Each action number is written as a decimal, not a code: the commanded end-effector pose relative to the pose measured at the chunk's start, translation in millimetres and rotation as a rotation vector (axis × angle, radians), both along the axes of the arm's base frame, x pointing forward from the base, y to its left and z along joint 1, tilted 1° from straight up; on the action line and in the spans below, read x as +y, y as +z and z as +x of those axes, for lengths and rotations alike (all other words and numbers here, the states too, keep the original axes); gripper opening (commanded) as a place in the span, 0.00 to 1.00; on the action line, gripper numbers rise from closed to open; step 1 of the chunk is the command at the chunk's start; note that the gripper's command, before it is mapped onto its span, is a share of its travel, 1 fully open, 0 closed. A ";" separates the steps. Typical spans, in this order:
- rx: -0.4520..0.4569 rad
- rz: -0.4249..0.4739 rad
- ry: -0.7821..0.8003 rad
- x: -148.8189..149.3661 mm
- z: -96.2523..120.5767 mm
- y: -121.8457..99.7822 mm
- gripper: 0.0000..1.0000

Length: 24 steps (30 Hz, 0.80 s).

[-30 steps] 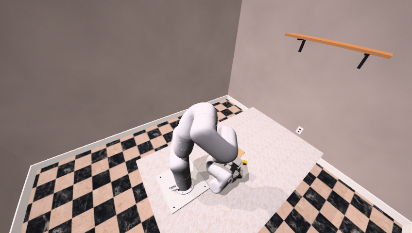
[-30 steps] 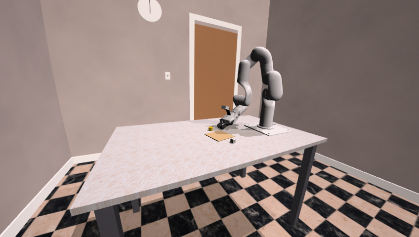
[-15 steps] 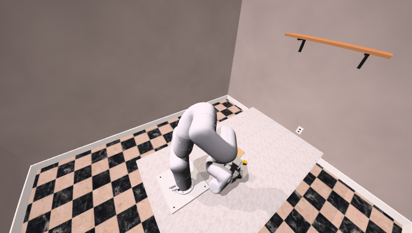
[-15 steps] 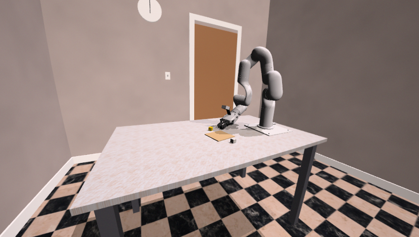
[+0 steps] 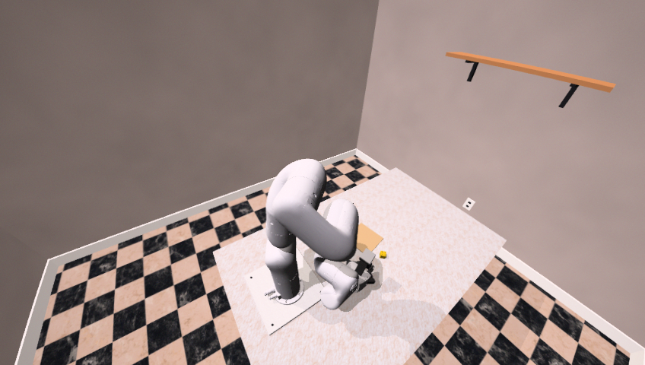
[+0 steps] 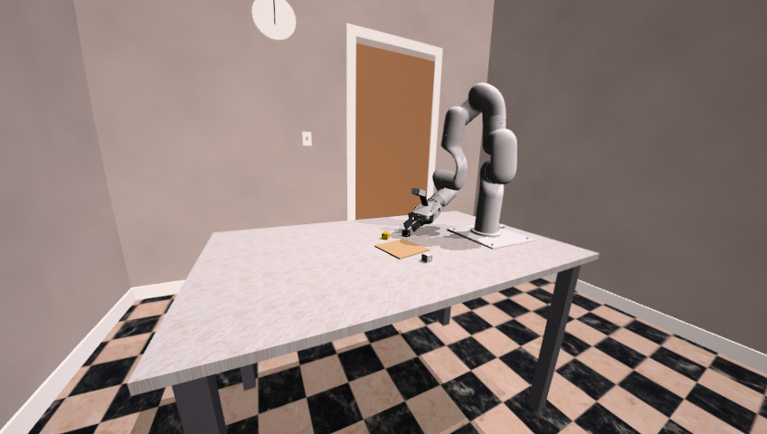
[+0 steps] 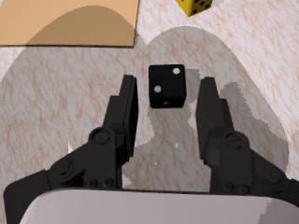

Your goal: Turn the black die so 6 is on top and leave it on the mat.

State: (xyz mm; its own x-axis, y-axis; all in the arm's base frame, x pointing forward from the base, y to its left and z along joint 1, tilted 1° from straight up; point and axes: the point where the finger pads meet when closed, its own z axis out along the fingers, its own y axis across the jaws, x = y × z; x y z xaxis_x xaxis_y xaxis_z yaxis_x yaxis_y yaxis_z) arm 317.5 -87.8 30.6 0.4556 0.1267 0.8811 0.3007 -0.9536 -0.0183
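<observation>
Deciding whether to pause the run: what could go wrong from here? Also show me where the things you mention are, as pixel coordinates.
1. The black die (image 6: 406, 233) (image 7: 166, 85) sits between the open fingers with gaps both sides; an off-centre close could nudge or twist it.
2. It lies off the mat (image 5: 370, 238) (image 6: 401, 249) (image 7: 70, 28), so a low carry might catch the mat's edge.
3. The yellow die (image 5: 382, 254) (image 6: 385, 235) (image 7: 194, 6) is near; a sideways swing could tip it.
</observation>
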 end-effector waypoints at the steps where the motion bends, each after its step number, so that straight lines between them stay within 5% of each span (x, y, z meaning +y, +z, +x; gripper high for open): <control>1: 0.000 0.000 0.003 -3.4 -7.9 6.3 0.42; 11: 0.000 0.000 0.003 -3.5 -8.0 11.3 0.42; 24: 0.000 0.000 0.003 -4.1 -7.7 50.5 0.42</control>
